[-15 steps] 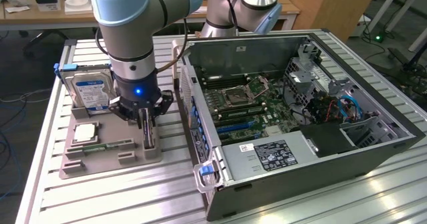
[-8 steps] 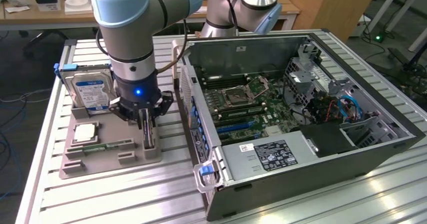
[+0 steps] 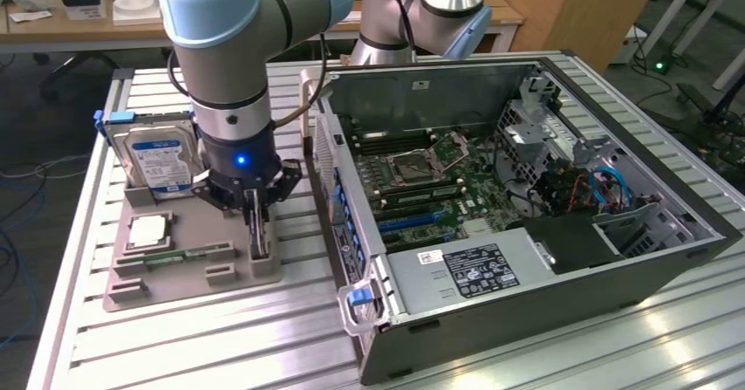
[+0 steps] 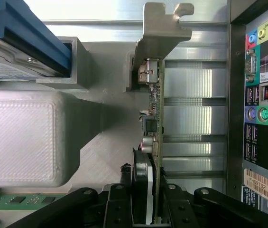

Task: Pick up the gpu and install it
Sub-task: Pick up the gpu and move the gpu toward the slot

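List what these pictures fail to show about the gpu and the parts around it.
1. The gpu: the wrist view shows it edge-on, so both faces are hidden; the gripper covers its near end.
2. The gpu, exterior view: mostly behind the gripper.
3. The green memory stick: wrist view, cut off by the picture's edge.
4. The hard drive label: exterior view, print too small to read.

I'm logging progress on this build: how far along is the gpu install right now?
Done: the approach; the gripper sits over the gpu. In hand: the pickup; the card stands on edge in the grey tray, not lifted, and a firm grip is unclear. Left: the install; the open case has its blue expansion slots bare.
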Controlling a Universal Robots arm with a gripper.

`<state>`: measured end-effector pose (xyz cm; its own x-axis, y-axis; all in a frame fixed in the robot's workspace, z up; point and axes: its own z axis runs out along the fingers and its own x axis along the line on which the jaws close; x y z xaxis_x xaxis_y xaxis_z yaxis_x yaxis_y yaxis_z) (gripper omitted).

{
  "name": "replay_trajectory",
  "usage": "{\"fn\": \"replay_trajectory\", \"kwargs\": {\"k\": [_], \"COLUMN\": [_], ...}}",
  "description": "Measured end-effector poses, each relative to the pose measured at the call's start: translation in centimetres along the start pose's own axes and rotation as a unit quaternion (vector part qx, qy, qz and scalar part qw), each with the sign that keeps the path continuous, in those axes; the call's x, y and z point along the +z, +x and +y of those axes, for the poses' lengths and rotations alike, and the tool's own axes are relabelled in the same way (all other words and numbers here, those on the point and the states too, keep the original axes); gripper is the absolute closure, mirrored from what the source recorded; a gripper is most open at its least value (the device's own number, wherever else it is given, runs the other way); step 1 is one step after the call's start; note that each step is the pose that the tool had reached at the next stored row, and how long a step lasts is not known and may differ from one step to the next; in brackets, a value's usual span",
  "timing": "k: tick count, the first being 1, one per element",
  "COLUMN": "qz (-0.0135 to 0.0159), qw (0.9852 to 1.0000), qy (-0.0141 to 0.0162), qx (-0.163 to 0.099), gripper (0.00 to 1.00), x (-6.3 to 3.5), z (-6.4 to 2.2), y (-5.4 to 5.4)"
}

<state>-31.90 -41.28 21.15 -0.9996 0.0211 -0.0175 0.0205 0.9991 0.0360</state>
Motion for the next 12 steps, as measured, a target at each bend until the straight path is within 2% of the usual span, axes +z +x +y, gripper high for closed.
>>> {"fn": "replay_trajectory", "kwargs": {"k": [12], "qz": [0.0000], "qw": [1.0000], "qy": [0.0000], "qx": [0.000], "gripper": [0.72], "x": [0.00], "z": [0.00], "y": [0.00]}}
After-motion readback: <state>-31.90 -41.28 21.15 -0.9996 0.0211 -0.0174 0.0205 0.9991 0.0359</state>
